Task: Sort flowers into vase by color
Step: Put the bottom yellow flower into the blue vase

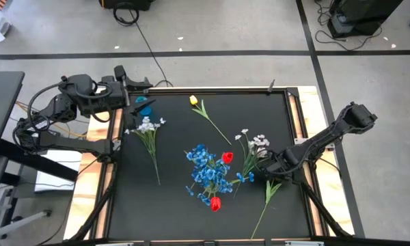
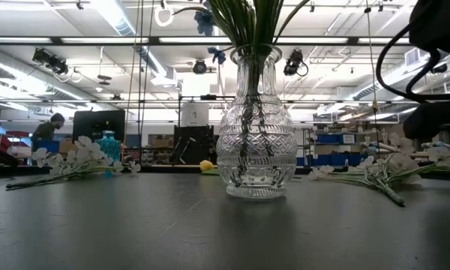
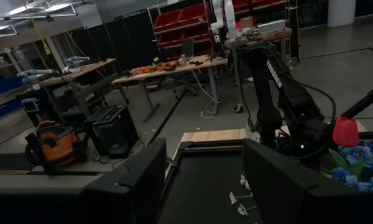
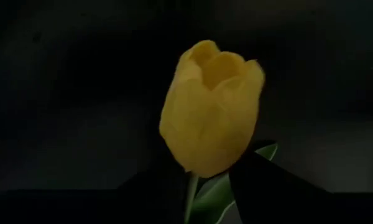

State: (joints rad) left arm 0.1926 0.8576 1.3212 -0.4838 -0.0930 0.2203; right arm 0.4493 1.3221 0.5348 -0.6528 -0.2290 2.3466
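- Here I hold the right gripper point(image 1: 272, 166) low over the right part of the table point(image 1: 171, 205); its fingers are closing on the stem of a yellow tulip point(image 4: 210, 115), so the bloom fills its wrist view.
- The vase point(image 2: 255, 127), mid-table, already holds blue bunches point(image 1: 208, 171) and red tulips point(image 1: 227, 158).
- A second yellow tulip point(image 1: 194, 100) lies far, white sprigs point(image 1: 146, 126) left.
- I park the left gripper point(image 1: 131, 85), fingers apart, at the far left corner.

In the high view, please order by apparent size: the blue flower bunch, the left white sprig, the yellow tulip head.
1. blue flower bunch, largest, though nearness may help
2. white sprig
3. yellow tulip head, smallest
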